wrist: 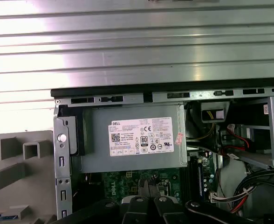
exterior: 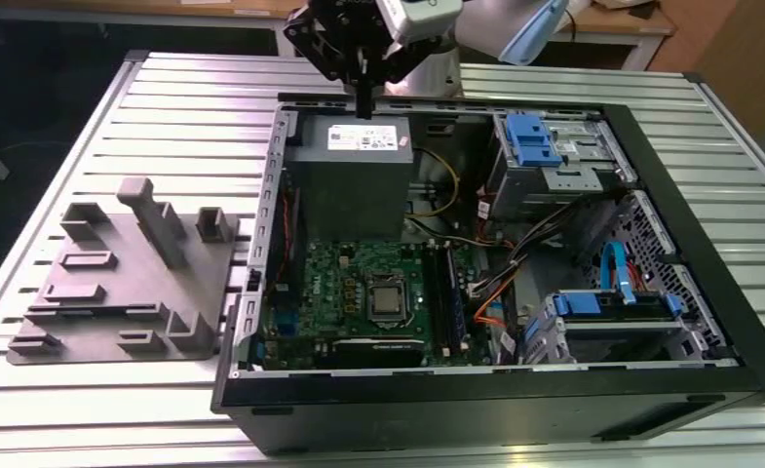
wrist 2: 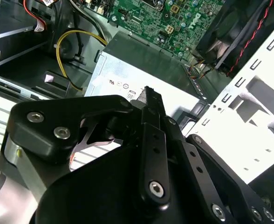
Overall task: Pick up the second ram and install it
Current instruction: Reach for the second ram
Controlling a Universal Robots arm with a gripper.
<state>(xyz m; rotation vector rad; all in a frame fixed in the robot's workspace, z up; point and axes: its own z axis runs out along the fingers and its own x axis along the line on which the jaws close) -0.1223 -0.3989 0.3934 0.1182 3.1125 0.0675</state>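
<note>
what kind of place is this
Probably a robotics lab or assembly test bench: an open computer case lies on a ribbed metal table, beside a grey fixture plate, and a robot arm reaches over it.

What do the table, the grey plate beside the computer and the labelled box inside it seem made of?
The table looks like bare metal, likely aluminium: ribbed silver slats with bright glare. The grey plate looks like matte plastic: dull, even grey, blocky moulded shapes, no shine. The labelled box looks like thin sheet metal, satin grey, with folded edges.
</note>
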